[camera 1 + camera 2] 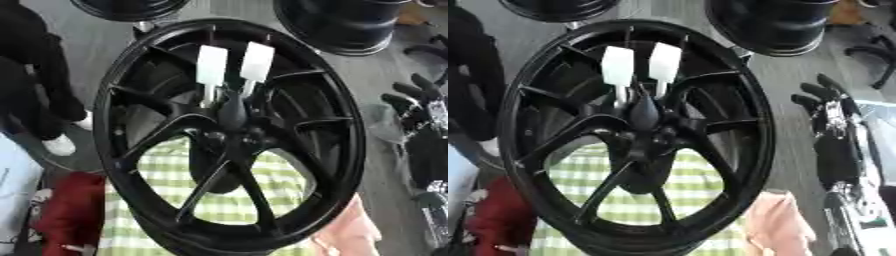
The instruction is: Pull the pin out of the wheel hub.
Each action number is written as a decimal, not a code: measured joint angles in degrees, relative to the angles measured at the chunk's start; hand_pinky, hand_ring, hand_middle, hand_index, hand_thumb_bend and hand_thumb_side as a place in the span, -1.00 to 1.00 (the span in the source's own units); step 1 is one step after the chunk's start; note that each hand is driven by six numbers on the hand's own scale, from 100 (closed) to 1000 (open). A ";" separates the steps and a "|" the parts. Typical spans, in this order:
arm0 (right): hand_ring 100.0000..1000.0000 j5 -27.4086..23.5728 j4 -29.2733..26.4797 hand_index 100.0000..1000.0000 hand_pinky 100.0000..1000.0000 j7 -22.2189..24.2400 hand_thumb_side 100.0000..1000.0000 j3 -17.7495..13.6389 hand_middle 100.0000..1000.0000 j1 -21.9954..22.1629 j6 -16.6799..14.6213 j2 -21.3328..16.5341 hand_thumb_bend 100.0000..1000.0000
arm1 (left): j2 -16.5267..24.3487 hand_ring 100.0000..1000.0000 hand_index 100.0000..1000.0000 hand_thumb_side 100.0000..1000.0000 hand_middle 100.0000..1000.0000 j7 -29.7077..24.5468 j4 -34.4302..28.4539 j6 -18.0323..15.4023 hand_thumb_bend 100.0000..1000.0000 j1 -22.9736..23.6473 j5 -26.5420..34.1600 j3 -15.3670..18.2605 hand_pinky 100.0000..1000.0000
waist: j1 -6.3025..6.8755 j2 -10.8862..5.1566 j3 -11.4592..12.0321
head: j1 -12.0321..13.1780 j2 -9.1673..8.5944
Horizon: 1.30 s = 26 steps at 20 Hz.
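Green-and-white checked cloth (219, 205) covers the near surface and shows through the lower openings of a large black spoked wheel hub (229, 135) that lies flat on it, its face turned up. Just beside the cloth on the left lies a dark red bundle of fabric (74, 207), and a pink fabric shape (776, 220) sits at the lower right, partly behind the rim.

At the centre of the hub, two white pins with flat rectangular heads (234, 67) stand side by side, their thin stems running down into the dark middle boss. Their long axes are close to vertical, heads up, tilted a little to the right. The lower ends of the stems are hidden in the black centre, so how deep they sit cannot be told.

On the right, well apart from the pins, the robot's black right hand (829, 107) shows with its fingers straight and spread, pointing up, holding nothing; its forearm runs down toward the lower right corner. The left hand appears in neither view.

Beyond the hub, on the grey floor, stand two more black wheels (346, 22), both cut off by the top edge. A dark-clothed person's legs (39, 75) are at the far left
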 measured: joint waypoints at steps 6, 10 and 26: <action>0.46 1.19 0.00 0.72 1.00 -0.09 0.12 0.07 0.43 0.37 0.28 -0.02 -1.00 | 13.31 0.11 0.46 0.47 0.62 -10.19 2.78 4.15 -0.94 -11.06 0.88 -6.43 0.20 | 1.13 0.00 -0.04 | -0.48 -0.07; 0.46 2.19 0.00 0.72 1.00 -0.08 0.12 0.10 0.43 0.72 0.26 -0.04 -1.00 | 20.05 0.18 0.51 0.46 0.62 -20.69 3.75 7.00 -0.91 -17.44 -0.39 -11.92 0.25 | 1.51 0.00 0.31 | -0.96 -0.07; 0.46 6.11 0.00 0.71 1.00 -0.72 0.10 0.08 0.42 2.60 -0.53 0.31 -1.00 | 12.77 0.51 0.69 0.67 0.62 -74.24 11.51 6.89 -0.77 -42.04 -26.06 -28.13 0.45 | 1.69 -0.26 2.80 | -4.50 -0.14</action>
